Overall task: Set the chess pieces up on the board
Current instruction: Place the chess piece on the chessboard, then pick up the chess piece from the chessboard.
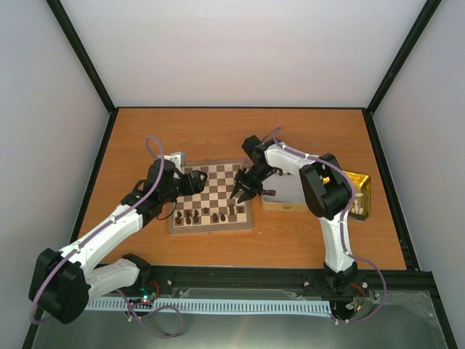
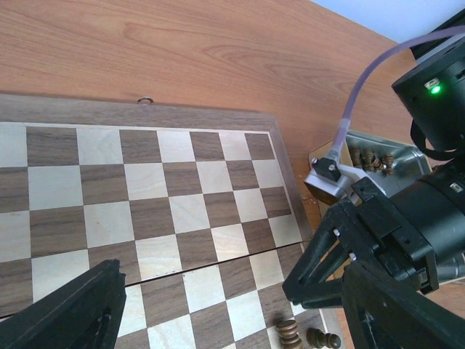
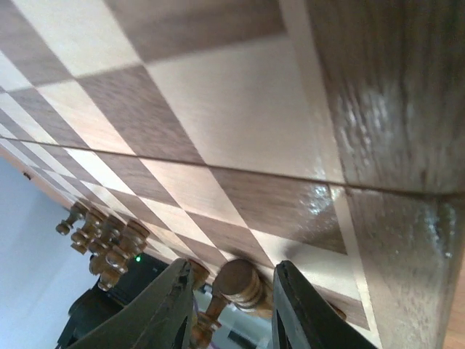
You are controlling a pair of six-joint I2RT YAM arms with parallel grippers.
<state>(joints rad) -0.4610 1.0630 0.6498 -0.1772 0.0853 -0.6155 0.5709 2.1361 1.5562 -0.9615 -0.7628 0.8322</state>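
Observation:
The board (image 1: 218, 190) lies mid-table, with dark brown chess pieces (image 1: 207, 214) along its near rows. My right gripper (image 1: 240, 195) reaches down at the board's right edge. In the right wrist view a dark piece (image 3: 243, 283) stands on a square between the fingers (image 3: 163, 313), with a gap on each side, so the right gripper (image 3: 234, 305) is open. More dark pieces (image 3: 102, 236) line up beyond it. My left gripper (image 1: 200, 180) hovers over the board's left part, open and empty (image 2: 232, 320). Its view shows bare squares (image 2: 182, 189), two dark pieces (image 2: 289, 333) and the right gripper (image 2: 327, 276).
A silver tin (image 1: 290, 193) holding pieces (image 2: 370, 158) sits just right of the board. A gold tin (image 1: 360, 193) lies further right. A small white part of my left arm is over the board's far left corner. Black frame posts edge the table.

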